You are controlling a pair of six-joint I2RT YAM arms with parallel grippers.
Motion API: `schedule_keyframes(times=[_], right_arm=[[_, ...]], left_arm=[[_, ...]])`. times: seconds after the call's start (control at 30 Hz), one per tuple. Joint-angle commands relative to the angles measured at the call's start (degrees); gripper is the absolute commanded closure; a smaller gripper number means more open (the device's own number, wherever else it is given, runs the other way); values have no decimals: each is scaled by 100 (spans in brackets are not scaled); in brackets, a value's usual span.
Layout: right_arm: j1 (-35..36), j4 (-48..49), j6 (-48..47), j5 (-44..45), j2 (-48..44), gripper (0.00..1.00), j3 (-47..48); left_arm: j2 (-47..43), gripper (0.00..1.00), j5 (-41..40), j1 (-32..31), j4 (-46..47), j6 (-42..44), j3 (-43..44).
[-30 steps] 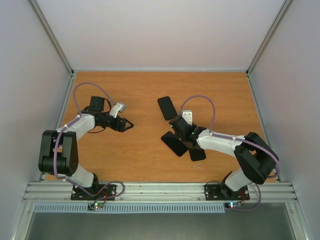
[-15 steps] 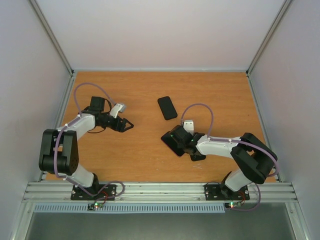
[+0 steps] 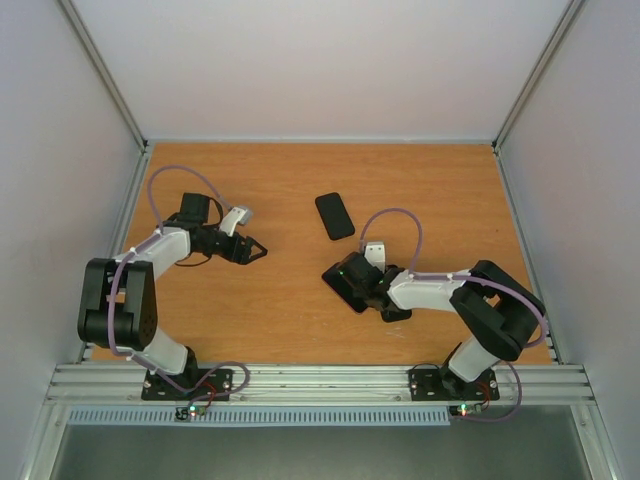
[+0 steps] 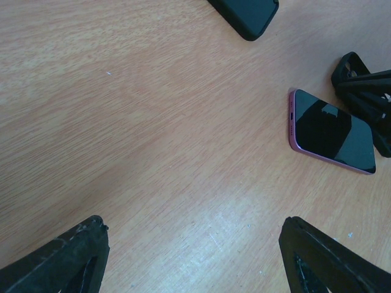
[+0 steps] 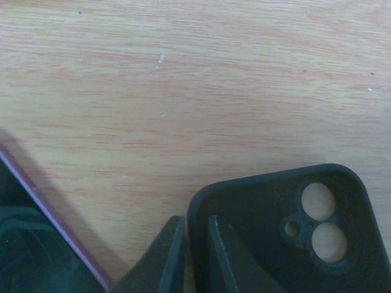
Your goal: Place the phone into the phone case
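Observation:
The phone [image 3: 342, 283] lies flat, screen up, right of the table's centre; its pink edge shows in the left wrist view [image 4: 330, 131] and at the lower left of the right wrist view [image 5: 43, 238]. Just beside it lies the black phone case [image 5: 287, 226], hollow side up with its camera holes showing, and partly hidden under the arm from above [image 3: 397, 313]. My right gripper [image 5: 195, 221] is closing around the case's corner wall, one finger inside and one outside [image 3: 380, 298]. My left gripper [image 4: 190, 226] hovers open over bare wood, well to the left [image 3: 255, 250].
A second flat black slab [image 3: 335, 215] lies farther back from the phone, its end showing in the left wrist view [image 4: 244, 15]. White walls with metal rails enclose the orange wooden table [image 3: 280, 180] on three sides.
My right gripper has come down from the far side of the phone to the case and is closing its fingers around the case's wall. The left arm has not moved.

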Motion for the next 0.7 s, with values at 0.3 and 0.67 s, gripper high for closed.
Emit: schedule_keyframes(times=[0.3,0.67], right_arm=[[727,-115,-1382,742,-906,96,933],[1568,768,-2976,-498,965,92,2453]], left_arm=[[37,23,-34,-1,47,54,100],[-63,23,-451,166,473,-173,-10]])
